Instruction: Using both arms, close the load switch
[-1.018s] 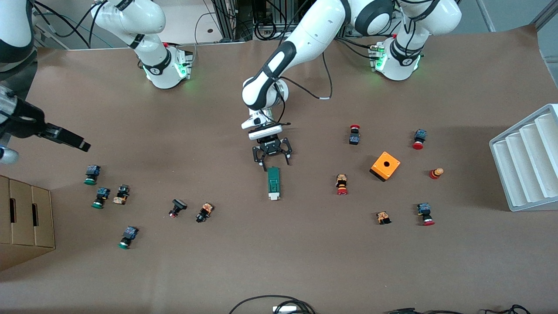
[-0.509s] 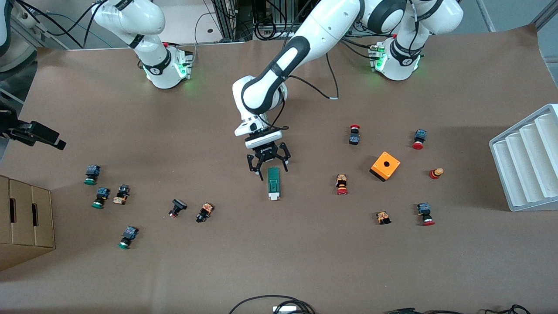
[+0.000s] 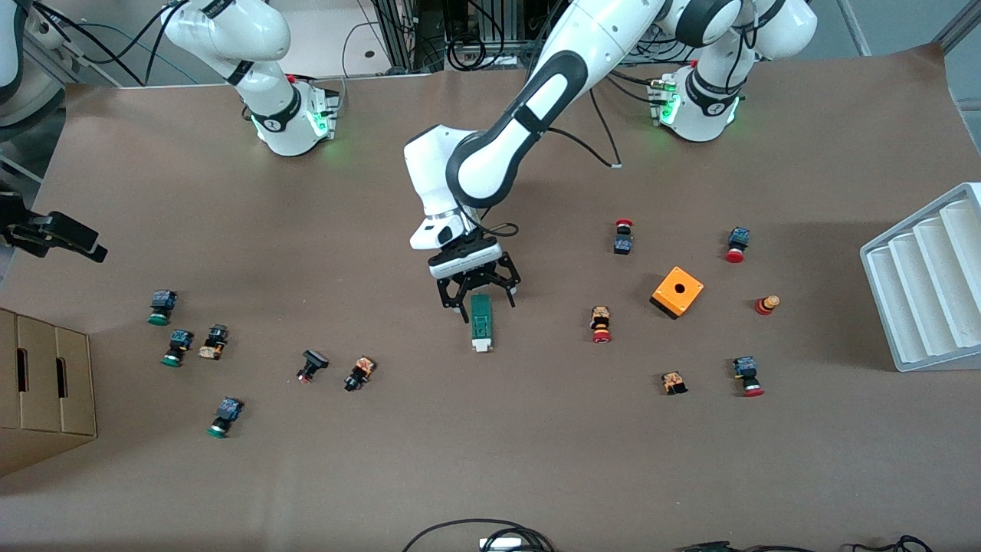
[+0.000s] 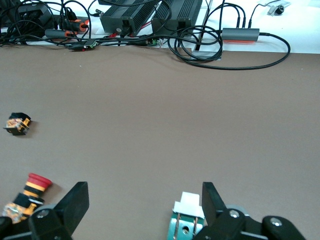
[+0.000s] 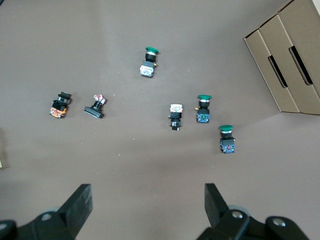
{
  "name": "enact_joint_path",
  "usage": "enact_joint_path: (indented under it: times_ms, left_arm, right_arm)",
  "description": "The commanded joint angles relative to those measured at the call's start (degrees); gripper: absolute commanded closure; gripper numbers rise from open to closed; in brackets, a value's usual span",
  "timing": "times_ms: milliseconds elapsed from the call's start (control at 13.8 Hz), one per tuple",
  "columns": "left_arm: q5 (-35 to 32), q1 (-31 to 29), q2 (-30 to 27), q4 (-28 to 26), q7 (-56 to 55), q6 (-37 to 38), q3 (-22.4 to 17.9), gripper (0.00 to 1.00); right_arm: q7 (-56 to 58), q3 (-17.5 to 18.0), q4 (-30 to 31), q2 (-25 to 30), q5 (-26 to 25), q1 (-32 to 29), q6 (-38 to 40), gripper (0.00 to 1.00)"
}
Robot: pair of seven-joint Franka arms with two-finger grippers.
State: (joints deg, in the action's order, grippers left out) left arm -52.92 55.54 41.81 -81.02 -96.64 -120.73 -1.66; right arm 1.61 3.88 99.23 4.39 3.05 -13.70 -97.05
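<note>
The load switch (image 3: 481, 323) is a narrow green bar with a white block at its end nearer the front camera, lying flat mid-table. My left gripper (image 3: 487, 305) is open and hangs over the switch's green end. In the left wrist view the switch (image 4: 186, 220) lies between the fingers, close beside one finger (image 4: 212, 199), and the left gripper (image 4: 144, 201) holds nothing. My right gripper (image 3: 80, 240) is open and empty over the table's edge at the right arm's end. In the right wrist view the right gripper (image 5: 147, 201) is high above several push buttons.
An orange box with a hole (image 3: 677, 291) and several red-capped push buttons (image 3: 601, 324) lie toward the left arm's end. Green-capped buttons (image 3: 161, 307) lie toward the right arm's end. A cardboard box (image 3: 42, 383) and a white ribbed tray (image 3: 927, 284) stand at the table's ends.
My left gripper has risen and is now open above the switch's green end. My right gripper has drawn back toward the table's edge at its own end.
</note>
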Motion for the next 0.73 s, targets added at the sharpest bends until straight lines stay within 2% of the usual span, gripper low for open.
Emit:
enact_joint_path:
  times_ms: [0,655]
  left_arm:
    - [5.09,-1.92,-3.66,-0.99,8.89,-0.38,0.6,0.0]
    - [21.26,-9.22,-12.1,-1.16,35.18,0.32,0.6,0.0]
  right_arm:
    - [1.29,-0.01,-0.26,0.01,-1.55,-0.18,-0.51,0.0]
    - [2.25,0.08,-1.14,-0.7,-1.9,-0.27,-0.78,0.0]
